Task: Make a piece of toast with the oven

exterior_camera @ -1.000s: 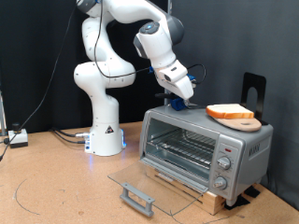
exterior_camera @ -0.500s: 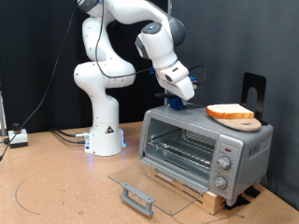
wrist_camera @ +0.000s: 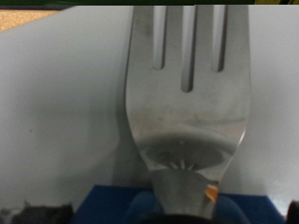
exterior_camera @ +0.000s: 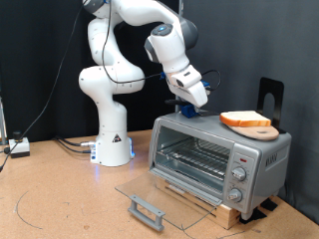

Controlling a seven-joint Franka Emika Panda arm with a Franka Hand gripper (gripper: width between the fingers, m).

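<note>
The silver-grey oven (exterior_camera: 261, 159) stands at the exterior view's right, its glass door (exterior_camera: 164, 191) dropped open and flat, with the rack inside bare. The piece of toast (exterior_camera: 244, 119) lies on a round wooden board (exterior_camera: 262, 130) on the oven's top, towards the right. My gripper (exterior_camera: 190, 106) hangs over the left part of the oven's top. It is shut on a metal spatula (wrist_camera: 187, 103) with a blue grip block. In the wrist view the slotted blade lies over the grey oven top (wrist_camera: 56, 112). The toast does not show in the wrist view.
The door's grey bar handle (exterior_camera: 146, 211) juts out over the brown table at the front. The oven's knobs (exterior_camera: 238, 180) are on its right panel. A black stand (exterior_camera: 271, 98) rises behind the oven. The robot's white base (exterior_camera: 112, 139) stands left of the oven.
</note>
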